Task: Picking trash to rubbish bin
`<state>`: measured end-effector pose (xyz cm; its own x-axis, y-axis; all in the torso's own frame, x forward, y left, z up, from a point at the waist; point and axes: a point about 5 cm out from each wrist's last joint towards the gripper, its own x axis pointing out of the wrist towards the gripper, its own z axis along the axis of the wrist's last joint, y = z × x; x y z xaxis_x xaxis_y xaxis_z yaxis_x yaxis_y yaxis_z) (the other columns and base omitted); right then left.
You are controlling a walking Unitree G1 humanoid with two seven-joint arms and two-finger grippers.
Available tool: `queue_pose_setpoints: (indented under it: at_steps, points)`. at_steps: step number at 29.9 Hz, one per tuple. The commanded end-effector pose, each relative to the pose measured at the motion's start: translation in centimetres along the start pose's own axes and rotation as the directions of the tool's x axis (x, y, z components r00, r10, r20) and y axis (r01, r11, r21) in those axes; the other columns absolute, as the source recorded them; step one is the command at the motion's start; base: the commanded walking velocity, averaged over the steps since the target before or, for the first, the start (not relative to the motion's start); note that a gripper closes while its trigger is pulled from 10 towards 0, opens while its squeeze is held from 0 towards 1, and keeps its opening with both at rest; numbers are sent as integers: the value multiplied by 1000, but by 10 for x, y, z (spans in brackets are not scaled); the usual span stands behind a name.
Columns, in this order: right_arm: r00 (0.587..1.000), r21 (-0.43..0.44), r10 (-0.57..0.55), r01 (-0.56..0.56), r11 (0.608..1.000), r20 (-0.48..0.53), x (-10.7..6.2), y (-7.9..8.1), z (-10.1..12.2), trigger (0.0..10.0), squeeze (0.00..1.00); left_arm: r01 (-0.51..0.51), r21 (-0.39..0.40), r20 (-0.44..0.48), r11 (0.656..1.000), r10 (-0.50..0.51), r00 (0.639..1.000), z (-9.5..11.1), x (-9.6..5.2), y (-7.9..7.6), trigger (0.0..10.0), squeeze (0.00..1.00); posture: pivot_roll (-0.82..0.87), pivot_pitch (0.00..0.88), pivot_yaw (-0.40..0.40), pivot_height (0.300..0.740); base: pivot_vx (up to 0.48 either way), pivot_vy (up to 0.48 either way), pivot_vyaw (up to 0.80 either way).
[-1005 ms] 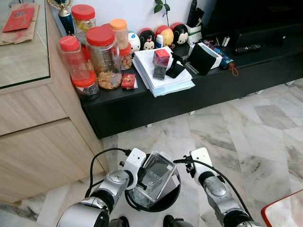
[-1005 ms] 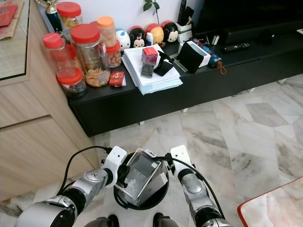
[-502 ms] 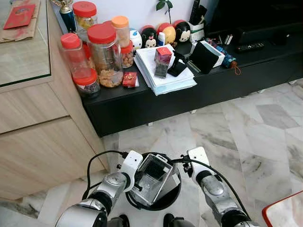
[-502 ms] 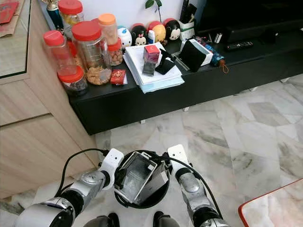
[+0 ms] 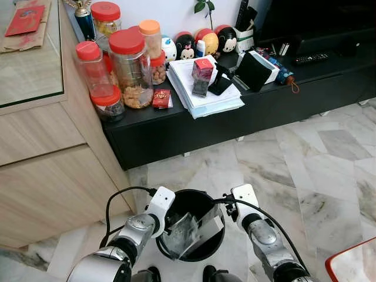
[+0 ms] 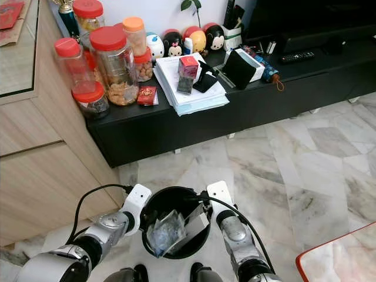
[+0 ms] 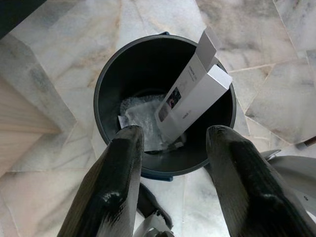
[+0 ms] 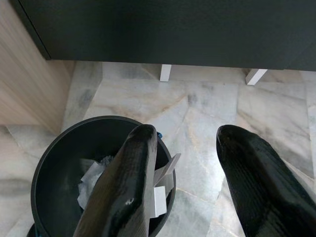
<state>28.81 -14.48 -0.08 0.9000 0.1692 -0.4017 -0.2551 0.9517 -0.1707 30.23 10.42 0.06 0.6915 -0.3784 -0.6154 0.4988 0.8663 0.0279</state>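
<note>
The clear plastic box (image 5: 183, 232) now lies down inside the black rubbish bin (image 5: 174, 202), beside a white carton (image 7: 191, 93) that leans against the bin's wall — half a second ago the box was still held above the rim between the two arms. The left pincer (image 7: 174, 163) hangs over the bin with its fingers spread apart and nothing between them. The right pincer (image 8: 186, 163) sits at the bin's other edge, fingers likewise parted and empty. The bin stands on the marble floor (image 5: 305, 158) — near the dark worktop (image 5: 176, 117) with red-lidded jars (image 5: 128, 67).
</note>
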Motion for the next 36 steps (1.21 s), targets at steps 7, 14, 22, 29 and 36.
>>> queue_pose_setpoints:
  at_steps: [7, 14, 22, 29, 36]
  points:
    - [999, 26, 0, 1, 1000, -39, -4, 3, -11, 10000, 0, -24, 40, -3, 999, 24, 1000, -1, -1, 2, 10000, 0, 51, 198, -28, 740, 0, 0, 0]
    - [995, 57, -5, 10, 998, -102, -10, 7, -28, 10000, 0, -102, 110, 40, 989, 98, 994, 0, -9, 26, 10000, 0, 81, 196, -22, 740, 0, 0, 0]
    - [962, 77, -5, 27, 997, -274, -29, 11, -67, 10000, 0, -235, 59, -39, 970, 237, 971, -44, -31, 56, 10000, 0, 105, 191, -17, 740, 0, 0, 0]
    - [927, 126, -10, 62, 990, -375, -45, 12, -92, 10000, 0, -324, -28, -110, 946, 319, 941, -77, -45, 63, 10000, 0, 133, 179, -19, 740, 0, 0, 0]
    - [912, 181, -22, 105, 978, -409, -52, 15, -102, 10000, 0, -421, -111, -208, 900, 394, 895, -103, -56, 64, 10000, 0, 125, 165, -12, 740, 0, 0, 0]
